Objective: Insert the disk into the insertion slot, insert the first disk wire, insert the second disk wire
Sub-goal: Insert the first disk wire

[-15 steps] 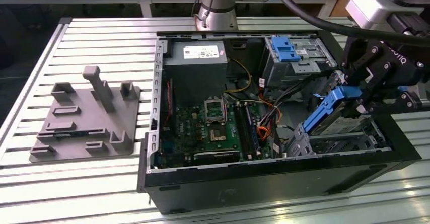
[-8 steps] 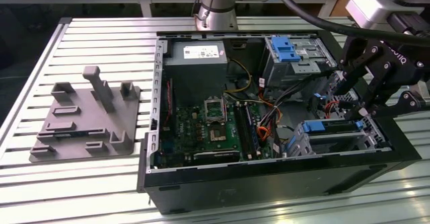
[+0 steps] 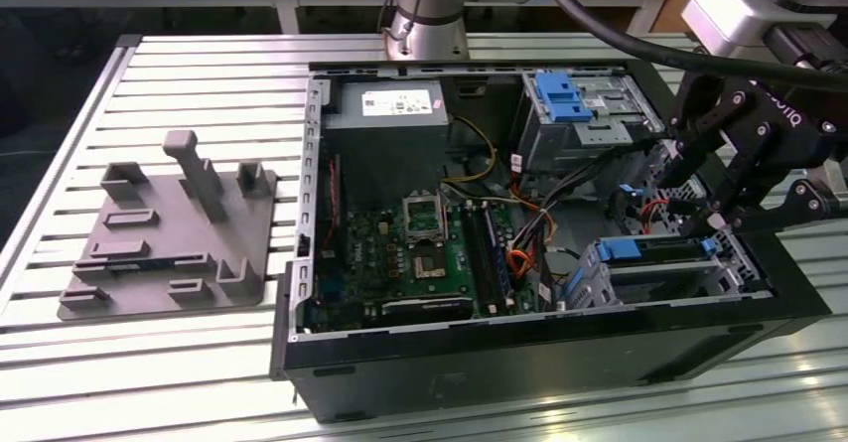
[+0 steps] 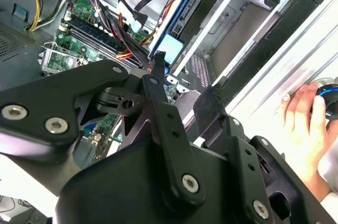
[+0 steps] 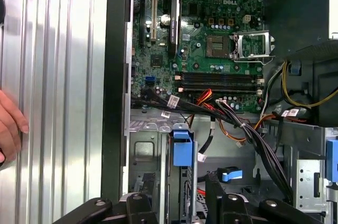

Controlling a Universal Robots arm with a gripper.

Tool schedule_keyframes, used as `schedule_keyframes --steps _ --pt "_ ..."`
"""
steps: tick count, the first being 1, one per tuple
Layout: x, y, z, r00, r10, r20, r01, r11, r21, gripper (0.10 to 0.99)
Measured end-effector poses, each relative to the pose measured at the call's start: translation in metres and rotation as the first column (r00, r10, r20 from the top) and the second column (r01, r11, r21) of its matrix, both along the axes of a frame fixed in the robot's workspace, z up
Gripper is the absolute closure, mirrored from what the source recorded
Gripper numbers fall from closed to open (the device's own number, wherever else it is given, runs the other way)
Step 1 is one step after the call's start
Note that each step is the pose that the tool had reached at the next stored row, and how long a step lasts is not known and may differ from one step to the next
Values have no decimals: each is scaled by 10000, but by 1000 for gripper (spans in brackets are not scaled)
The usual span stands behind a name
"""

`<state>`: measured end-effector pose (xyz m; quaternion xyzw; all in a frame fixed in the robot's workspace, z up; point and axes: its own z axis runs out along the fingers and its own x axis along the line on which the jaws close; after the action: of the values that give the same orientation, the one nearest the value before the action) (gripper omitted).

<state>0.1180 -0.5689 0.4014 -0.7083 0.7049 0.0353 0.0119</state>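
The disk (image 3: 656, 250), edged by its blue carrier, lies in the insertion slot (image 3: 678, 281), a low silver bay at the case's corner on the exterior view's right. My black gripper (image 3: 696, 214) hangs just above that bay, open, with nothing between its fingers. In the first wrist view the disk's blue tab (image 5: 182, 149) and the perforated bay wall (image 5: 141, 152) lie ahead of the gripper (image 5: 174, 197). A black wire with a blue plug (image 5: 231, 174) lies loose close by one finger. The second wrist view shows the blue carrier (image 4: 171, 48) past the gripper (image 4: 182, 78).
A taller grey cage with a blue latch (image 3: 570, 99) stands behind the bay. Wire bundles (image 3: 530, 233) cross from the motherboard (image 3: 411, 253). A grey fixture plate (image 3: 173, 233) sits on the slatted table at the exterior view's left. A person's hand (image 4: 303, 113) rests outside the case wall.
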Motion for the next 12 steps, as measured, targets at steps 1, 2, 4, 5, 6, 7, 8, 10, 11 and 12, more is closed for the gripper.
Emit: schedule_keyframes --steps 1,2,4,5,6,7,8,10,11,12 --pt "0 0 0 10000 0 0 0 10000 0 588" --pt "0 0 0 10000 1 0 -1 10000 0 588" --pt "0 0 0 10000 1 0 -1 10000 -1 588" --pt "0 0 0 10000 1 0 -1 10000 0 588" --pt "0 0 0 10000 1 0 -1 10000 0 588" --pt "0 0 0 10000 1 0 -1 10000 0 588" --pt "0 0 0 10000 1 0 -1 10000 -1 588" --pt "0 5 1 10000 1 -1 -1 10000 -42 588" --pt "0 16 0 10000 1 0 -1 9999 -129 588" --pt "0 30 1 10000 1 -1 -2 9997 -250 588"
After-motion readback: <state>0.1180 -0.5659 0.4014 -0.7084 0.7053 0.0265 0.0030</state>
